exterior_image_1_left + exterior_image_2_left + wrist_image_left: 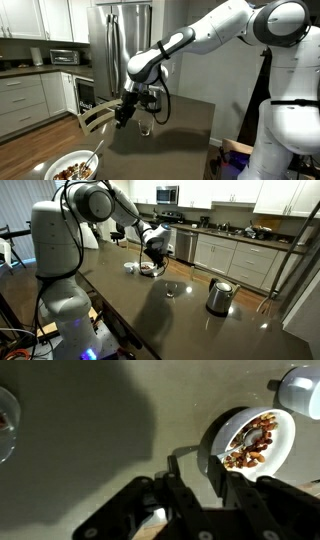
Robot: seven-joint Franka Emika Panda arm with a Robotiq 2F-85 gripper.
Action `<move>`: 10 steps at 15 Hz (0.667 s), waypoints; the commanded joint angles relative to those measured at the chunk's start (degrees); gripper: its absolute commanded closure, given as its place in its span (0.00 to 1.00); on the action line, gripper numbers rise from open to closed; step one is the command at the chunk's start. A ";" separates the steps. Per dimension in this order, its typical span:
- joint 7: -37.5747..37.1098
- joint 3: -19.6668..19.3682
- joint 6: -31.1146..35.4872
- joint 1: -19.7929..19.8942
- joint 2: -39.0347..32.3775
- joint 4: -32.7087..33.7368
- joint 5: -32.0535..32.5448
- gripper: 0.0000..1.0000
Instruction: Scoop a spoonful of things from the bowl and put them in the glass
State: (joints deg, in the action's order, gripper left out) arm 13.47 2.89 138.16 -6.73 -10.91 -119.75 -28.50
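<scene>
A white bowl (pixel 62 165) of nuts and dried bits stands at the table's near end, with a metal spoon (pixel 93 157) resting in it, handle up over the rim. It also shows in an exterior view (pixel 148 269) and at the right of the wrist view (pixel 283 445), spoon (pixel 246 432) inside. A small clear glass (pixel 146 127) stands on the dark table; it also shows in an exterior view (pixel 171 290) and at the wrist view's left edge (pixel 5 422). My gripper (pixel 124 113) hovers above the table between glass and bowl, jaws (pixel 195 460) a little apart and empty.
A metal pot (pixel 219 296) stands on the table beyond the glass. A wooden chair (pixel 92 119) sits by the table edge near the bowl. A white round object (pixel 300 388) lies next to the bowl. Kitchen cabinets and a fridge (pixel 122 45) stand behind.
</scene>
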 commanded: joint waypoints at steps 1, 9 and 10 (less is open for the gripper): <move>-7.74 -0.03 -1.43 1.03 5.63 -2.34 8.90 0.55; -17.31 -1.09 -5.30 2.06 12.49 -2.65 21.80 0.00; -17.98 -1.07 -5.51 2.23 13.30 -2.78 22.81 0.00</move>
State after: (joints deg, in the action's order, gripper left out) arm -1.29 1.41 134.18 -5.53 -1.00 -120.97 -9.24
